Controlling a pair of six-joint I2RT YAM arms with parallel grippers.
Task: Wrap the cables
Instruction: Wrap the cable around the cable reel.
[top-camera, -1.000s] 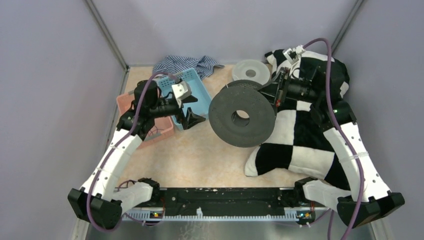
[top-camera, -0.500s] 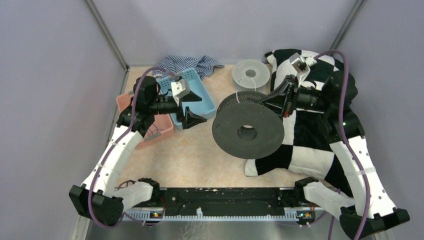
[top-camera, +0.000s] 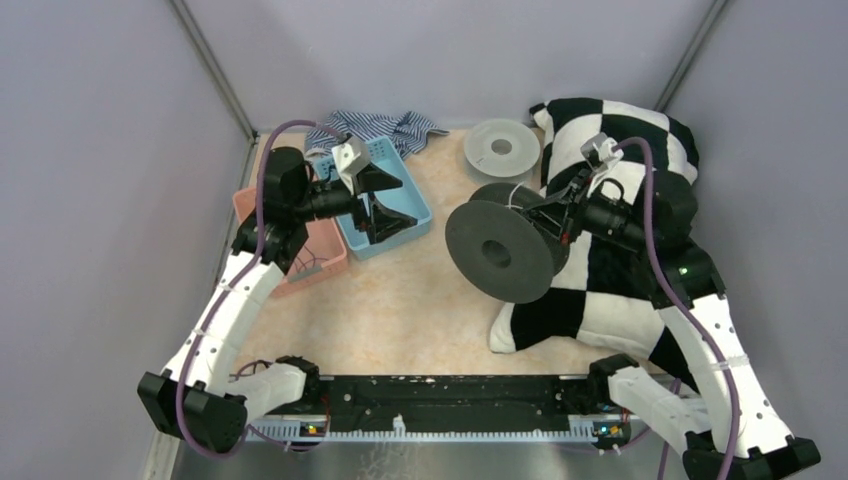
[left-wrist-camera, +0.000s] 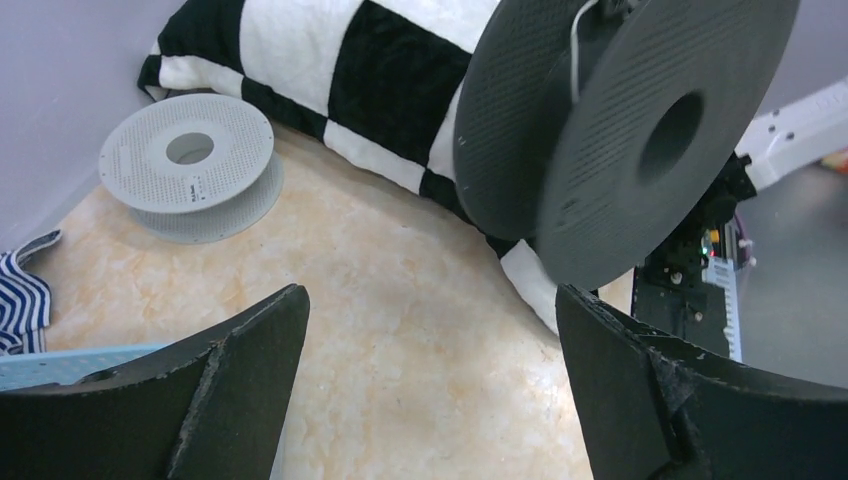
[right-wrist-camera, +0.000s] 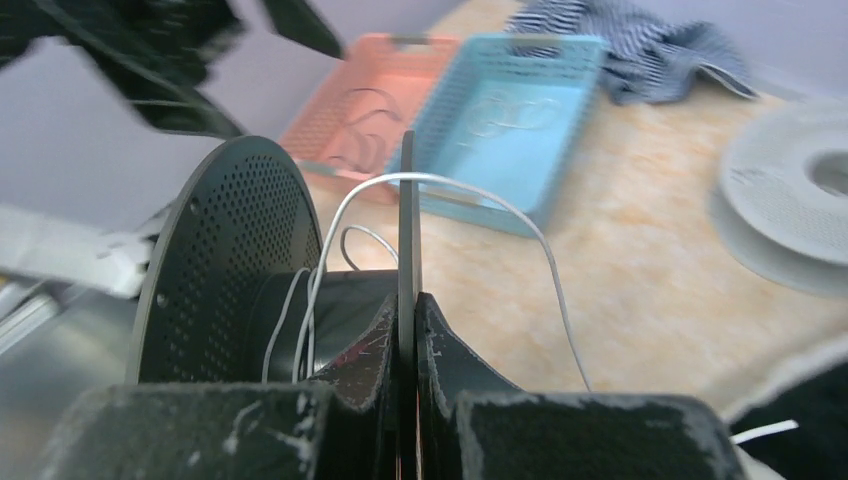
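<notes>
The right claw (top-camera: 562, 210) pinches the flange of a dark spool (top-camera: 497, 257), tilted above the desk (top-camera: 400, 300), with a white cable (right-wrist-camera: 452, 185) looped loosely over the hub. The left claw (top-camera: 385, 200) hangs spread by the blue basket (top-camera: 418, 205). Winding seems under way; the slack needs guiding on next.

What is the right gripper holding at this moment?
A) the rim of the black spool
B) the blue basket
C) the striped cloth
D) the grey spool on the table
A: in the right wrist view the right gripper is closed on the thin rim of the black spool, and a white cable loops over that rim.
</notes>
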